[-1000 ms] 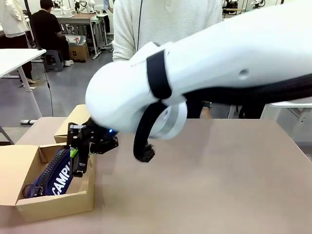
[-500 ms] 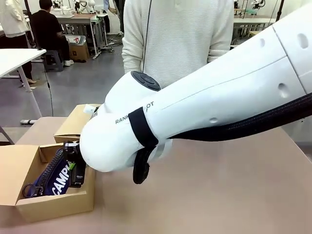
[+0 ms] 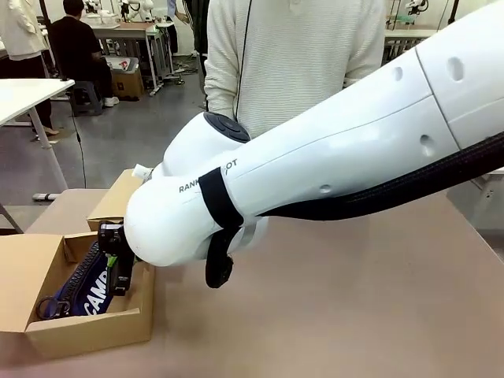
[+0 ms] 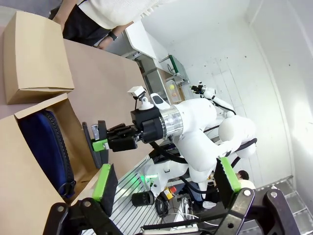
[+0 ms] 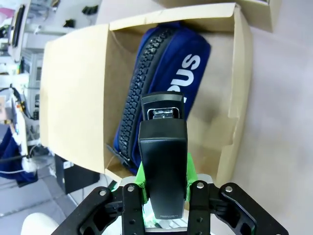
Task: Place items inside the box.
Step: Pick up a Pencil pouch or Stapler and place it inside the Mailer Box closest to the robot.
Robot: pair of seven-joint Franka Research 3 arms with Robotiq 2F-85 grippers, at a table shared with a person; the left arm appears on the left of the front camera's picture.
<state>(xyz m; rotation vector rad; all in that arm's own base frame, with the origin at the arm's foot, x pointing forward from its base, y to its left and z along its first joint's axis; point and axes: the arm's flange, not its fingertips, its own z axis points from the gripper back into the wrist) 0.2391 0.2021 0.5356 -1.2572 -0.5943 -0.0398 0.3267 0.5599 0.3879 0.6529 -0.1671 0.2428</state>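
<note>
Black stapler [image 5: 163, 147], upright and end-on in the right wrist view, its hinged nose pointing down into the open cardboard box [image 5: 73, 93]. The right gripper [image 3: 116, 264] is clamped on the stapler's flanks, with a green pad showing on either side of the body. The stapler hangs over the near half of the box, directly above a navy pencil case [image 5: 164, 68] that lies along the box floor, zip to one side and white letters "PUS" (part of a longer word) on the other. Whether the stapler's tip touches the case cannot be told; in the front view its lower end sits below the box rim, against the lettered face.

The box stands at the robot's left front corner of the table [image 3: 362, 307], flaps spread outward. Just beyond it lies a second cardboard box [image 3: 118, 201] — closed and apart from the first.

The right arm crosses the whole table from the right side to reach the box. The left gripper [image 4: 166, 188] hangs with fingers spread and nothing between its pads — the open box lies to the left in its view.

A person [image 3: 291, 55] in a pale ribbed sweater stands at the far edge.
</note>
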